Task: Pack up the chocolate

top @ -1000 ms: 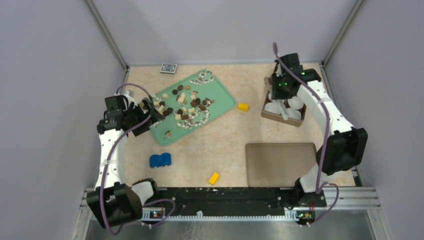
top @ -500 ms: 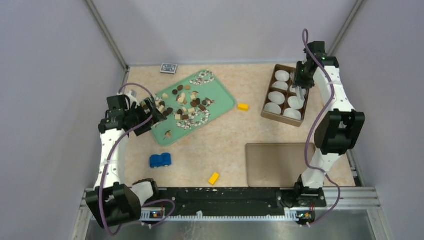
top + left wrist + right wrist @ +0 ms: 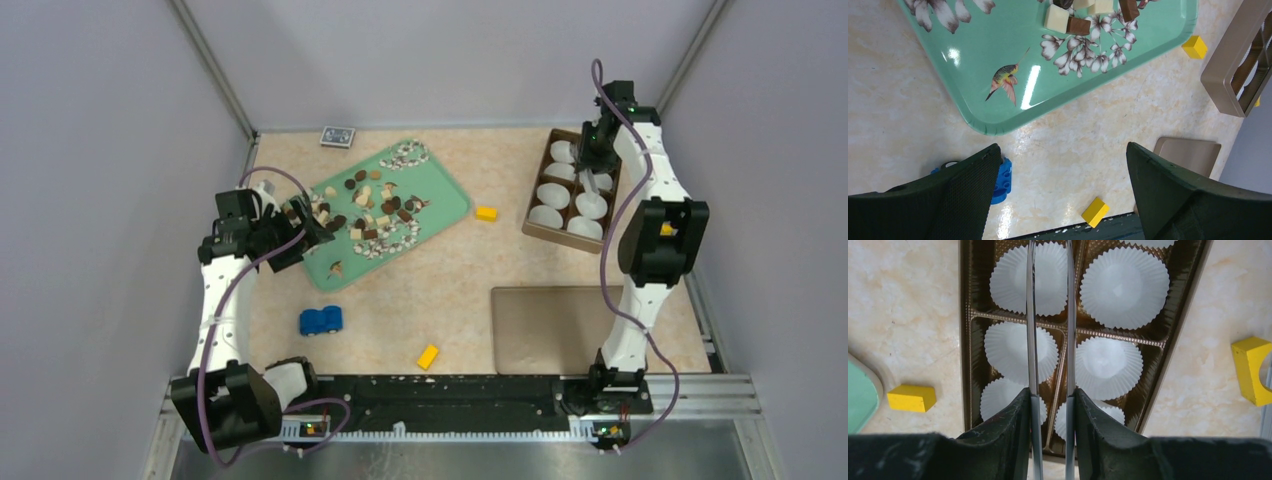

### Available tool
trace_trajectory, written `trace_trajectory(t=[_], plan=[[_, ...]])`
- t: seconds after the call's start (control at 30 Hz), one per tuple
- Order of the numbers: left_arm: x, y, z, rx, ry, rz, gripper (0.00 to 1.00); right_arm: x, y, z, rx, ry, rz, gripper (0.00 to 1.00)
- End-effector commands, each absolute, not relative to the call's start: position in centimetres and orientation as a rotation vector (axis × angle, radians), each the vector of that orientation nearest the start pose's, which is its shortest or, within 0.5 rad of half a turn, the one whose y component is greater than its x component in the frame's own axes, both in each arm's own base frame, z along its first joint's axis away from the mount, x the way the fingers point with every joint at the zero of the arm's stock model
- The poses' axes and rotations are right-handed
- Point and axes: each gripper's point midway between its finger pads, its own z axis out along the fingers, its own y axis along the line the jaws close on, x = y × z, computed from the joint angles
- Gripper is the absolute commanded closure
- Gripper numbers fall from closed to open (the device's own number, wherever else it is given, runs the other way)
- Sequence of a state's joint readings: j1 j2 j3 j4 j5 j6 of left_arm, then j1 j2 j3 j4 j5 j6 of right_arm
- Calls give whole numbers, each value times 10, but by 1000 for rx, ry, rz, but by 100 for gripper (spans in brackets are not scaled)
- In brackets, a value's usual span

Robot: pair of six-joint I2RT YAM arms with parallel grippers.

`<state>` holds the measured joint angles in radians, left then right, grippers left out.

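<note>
Mint-green tray (image 3: pixel 973 50) printed with white flowers and a hummingbird; brown box (image 3: pixel 964 340), white pleated cups (image 3: pixel 1124 287); yellow block (image 3: pixel 911 397); blue car (image 3: pixel 321 320)

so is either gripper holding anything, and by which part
Right gripper clamps slim silver metal tweezers across both arms; left gripper is open, holding nothing.

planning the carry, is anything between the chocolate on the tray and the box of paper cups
Only a small yellow block lies on the table between the green tray and the box. It sits low, so chocolate lifted clear should probably pass over it.
</note>
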<state>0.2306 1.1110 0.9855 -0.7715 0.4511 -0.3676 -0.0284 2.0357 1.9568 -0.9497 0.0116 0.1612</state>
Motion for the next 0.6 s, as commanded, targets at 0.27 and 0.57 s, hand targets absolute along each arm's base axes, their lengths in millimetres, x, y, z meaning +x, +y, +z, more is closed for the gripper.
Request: trace_trajectory(t=[0.27,0.57], plan=[[289,-23,190,-510,2355,-594,1,505,-7,156,228,2552,43,91],[287,-21,191,-514,2354,-576,1,518,0,151,223,2538,93,90]])
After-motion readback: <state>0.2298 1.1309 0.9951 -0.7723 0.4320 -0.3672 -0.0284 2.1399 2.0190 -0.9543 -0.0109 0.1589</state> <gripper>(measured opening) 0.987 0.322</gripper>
